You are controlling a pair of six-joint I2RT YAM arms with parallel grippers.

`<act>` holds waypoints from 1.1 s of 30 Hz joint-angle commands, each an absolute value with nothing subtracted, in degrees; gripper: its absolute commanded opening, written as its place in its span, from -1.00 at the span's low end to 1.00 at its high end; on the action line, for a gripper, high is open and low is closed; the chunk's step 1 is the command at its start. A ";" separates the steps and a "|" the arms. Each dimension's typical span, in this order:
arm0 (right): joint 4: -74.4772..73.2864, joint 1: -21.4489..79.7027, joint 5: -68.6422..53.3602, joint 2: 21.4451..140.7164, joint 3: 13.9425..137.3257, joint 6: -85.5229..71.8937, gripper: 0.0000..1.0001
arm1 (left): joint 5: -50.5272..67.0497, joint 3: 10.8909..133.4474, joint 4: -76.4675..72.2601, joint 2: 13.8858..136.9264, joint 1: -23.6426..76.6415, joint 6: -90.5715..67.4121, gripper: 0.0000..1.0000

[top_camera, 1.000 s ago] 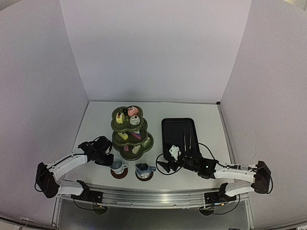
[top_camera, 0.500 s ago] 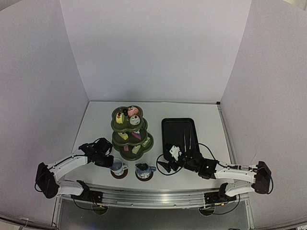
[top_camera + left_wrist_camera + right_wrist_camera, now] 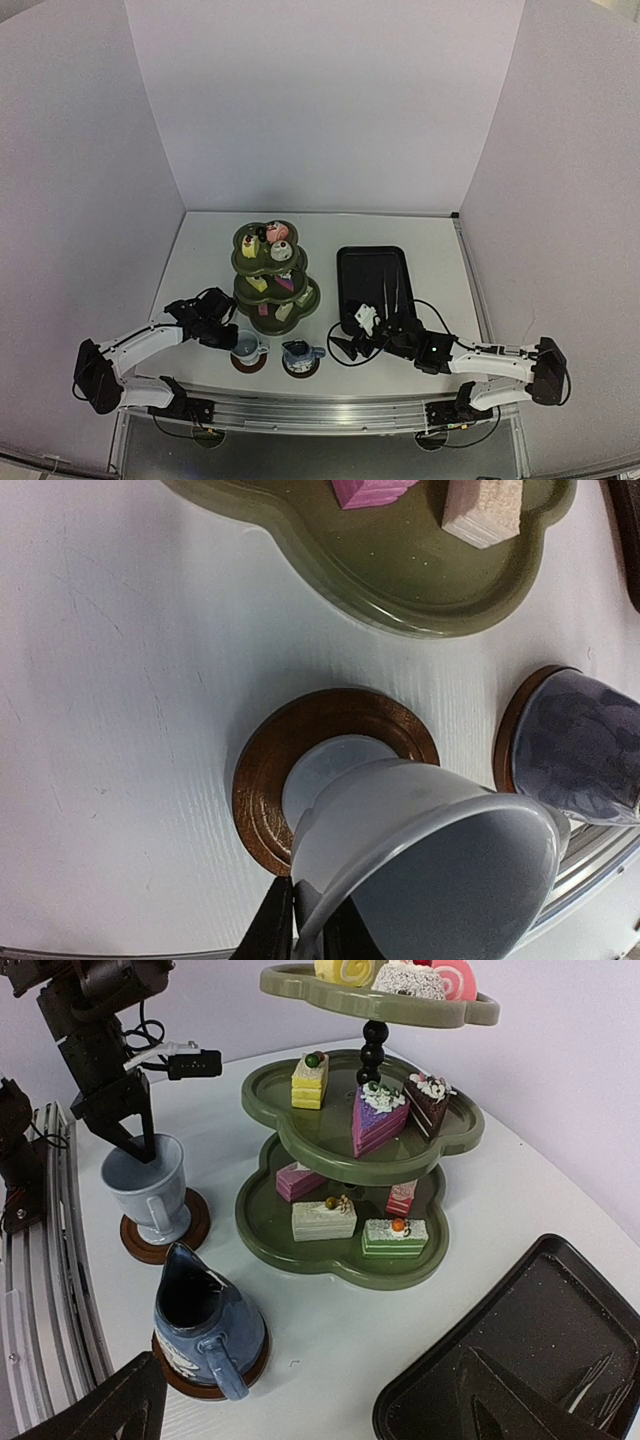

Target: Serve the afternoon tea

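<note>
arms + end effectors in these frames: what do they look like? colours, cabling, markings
Left arm and right arm: white links, black joint housings, black bases. Left end effector and right end effector: black, with tapered fingers. Loose black cables loop at each wrist. No markings legible.

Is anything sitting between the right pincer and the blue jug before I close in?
Nothing visible does. Only bare table lies between the open right pincer and the blue jug. The white cup, gripped at its rim by the left pincer, stands beyond the jug, off that line.
</note>
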State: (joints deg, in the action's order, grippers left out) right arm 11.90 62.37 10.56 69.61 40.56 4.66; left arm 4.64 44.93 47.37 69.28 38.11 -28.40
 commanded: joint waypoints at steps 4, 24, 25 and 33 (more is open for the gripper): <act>11.91 62.66 11.36 67.89 40.46 4.61 0.97 | 4.75 44.74 45.83 67.86 38.14 -28.21 -0.51; 3.08 50.65 20.29 73.43 46.86 -9.78 0.97 | -4.75 58.46 42.10 61.43 35.49 -15.92 -0.05; 2.32 48.37 19.40 73.77 47.46 -10.59 0.97 | -6.45 58.70 39.59 61.14 33.15 -14.47 0.01; 2.29 20.78 3.11 67.86 43.96 -15.19 0.97 | -2.80 52.11 23.88 57.22 8.89 -12.79 0.86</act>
